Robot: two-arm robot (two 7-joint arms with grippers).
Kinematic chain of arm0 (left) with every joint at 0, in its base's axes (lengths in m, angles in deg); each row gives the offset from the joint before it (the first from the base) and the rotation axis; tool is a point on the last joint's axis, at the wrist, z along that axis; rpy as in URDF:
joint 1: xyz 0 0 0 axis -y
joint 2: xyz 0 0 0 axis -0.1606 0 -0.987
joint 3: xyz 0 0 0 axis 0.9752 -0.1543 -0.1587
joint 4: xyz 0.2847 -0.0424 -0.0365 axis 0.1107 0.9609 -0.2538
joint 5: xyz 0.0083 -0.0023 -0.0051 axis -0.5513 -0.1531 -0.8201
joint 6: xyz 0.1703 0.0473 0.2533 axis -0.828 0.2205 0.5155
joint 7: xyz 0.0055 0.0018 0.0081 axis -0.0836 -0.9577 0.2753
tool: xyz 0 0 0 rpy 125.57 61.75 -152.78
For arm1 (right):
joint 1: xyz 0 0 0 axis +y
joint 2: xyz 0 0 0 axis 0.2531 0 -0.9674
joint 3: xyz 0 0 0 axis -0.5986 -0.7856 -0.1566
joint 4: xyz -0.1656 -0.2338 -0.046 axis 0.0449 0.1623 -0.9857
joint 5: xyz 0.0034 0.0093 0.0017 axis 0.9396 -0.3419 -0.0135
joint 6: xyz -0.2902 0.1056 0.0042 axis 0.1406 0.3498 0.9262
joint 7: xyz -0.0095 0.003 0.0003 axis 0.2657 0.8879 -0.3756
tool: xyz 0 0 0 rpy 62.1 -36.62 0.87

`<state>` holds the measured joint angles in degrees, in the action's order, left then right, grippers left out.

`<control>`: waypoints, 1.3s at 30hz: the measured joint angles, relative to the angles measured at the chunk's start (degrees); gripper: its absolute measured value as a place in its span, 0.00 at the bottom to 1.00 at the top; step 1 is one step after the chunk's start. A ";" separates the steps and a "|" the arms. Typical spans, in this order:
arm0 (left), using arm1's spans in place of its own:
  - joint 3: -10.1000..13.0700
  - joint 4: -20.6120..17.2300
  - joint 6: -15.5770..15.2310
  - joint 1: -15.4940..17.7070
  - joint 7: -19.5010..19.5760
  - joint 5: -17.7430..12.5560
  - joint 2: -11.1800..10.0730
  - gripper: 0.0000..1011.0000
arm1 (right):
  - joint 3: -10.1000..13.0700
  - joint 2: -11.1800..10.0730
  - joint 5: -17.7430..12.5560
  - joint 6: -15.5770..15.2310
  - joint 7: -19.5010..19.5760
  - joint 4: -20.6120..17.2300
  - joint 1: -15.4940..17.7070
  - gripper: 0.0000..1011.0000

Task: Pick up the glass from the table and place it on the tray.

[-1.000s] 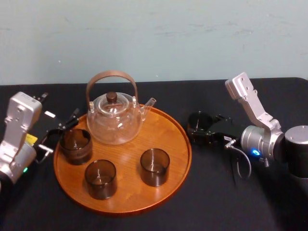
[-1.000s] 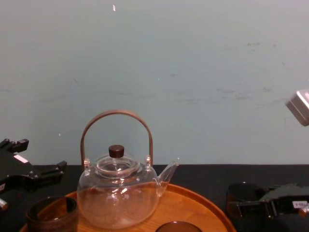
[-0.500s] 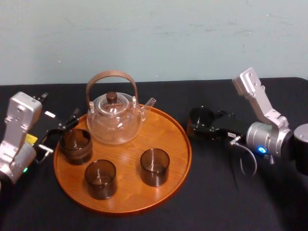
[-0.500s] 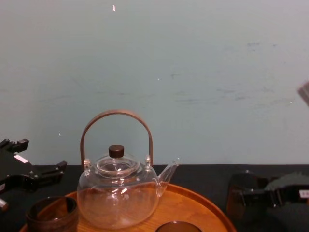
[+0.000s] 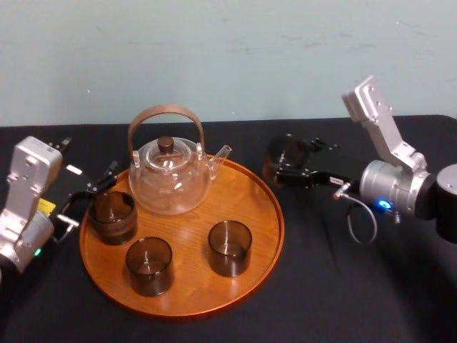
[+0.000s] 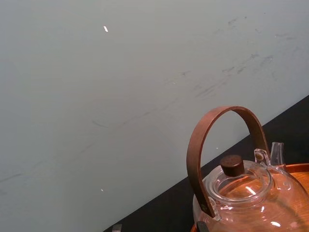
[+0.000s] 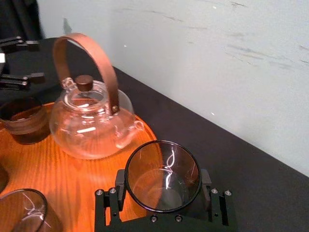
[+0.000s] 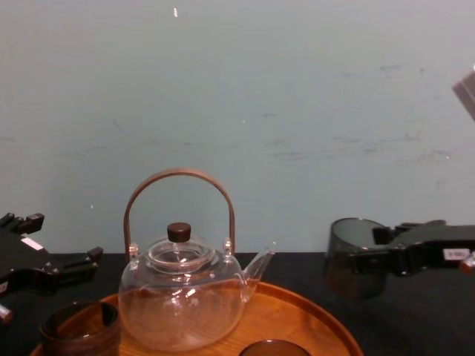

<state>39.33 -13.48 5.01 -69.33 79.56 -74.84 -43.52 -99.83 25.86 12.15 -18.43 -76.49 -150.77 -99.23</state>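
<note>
While the right hand point(image 5: 287, 163) pinches the glass point(image 5: 278, 156) between its two fingers, one pressed to each side of the wall, the glass hangs above the table point(image 5: 335, 300). It sits just past the far right rim of the tray point(image 5: 187, 227), near it but not touching. The long axis of the glass stands close to vertical, with the open mouth facing up and the base facing down; the chest view shows this from the side.

On the tray, a clear teapot point(image 5: 170, 177) occupies the far part, its spout pointing right toward the glass. Also upright on the tray are a left tumbler point(image 5: 112, 216), a near tumbler point(image 5: 149, 265) and a right tumbler point(image 5: 229, 247). The left hand point(image 5: 86, 200) lies at the tray's left edge, its fingers spread and holding nothing, just beside the left tumbler.
</note>
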 joint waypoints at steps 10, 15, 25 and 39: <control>0.00 0.00 0.00 0.00 0.00 0.00 0.00 0.99 | -3.16 1.69 0.40 1.09 -1.82 2.07 -2.34 0.89; 0.00 0.00 0.00 0.00 0.00 0.00 0.00 0.99 | -4.75 2.53 0.53 1.42 -2.60 3.38 -3.31 0.89; 0.00 0.00 0.00 0.00 0.00 0.00 0.00 0.99 | -6.74 3.64 1.22 1.97 -3.20 6.22 -4.42 0.89; 0.00 0.00 0.00 0.00 0.00 0.00 0.00 0.99 | -7.74 5.38 2.59 3.10 -3.25 11.37 -5.65 0.89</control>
<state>39.32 -13.48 5.01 -69.33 79.56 -74.84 -43.52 -107.57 31.25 14.74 -15.33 -79.74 -139.40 -104.88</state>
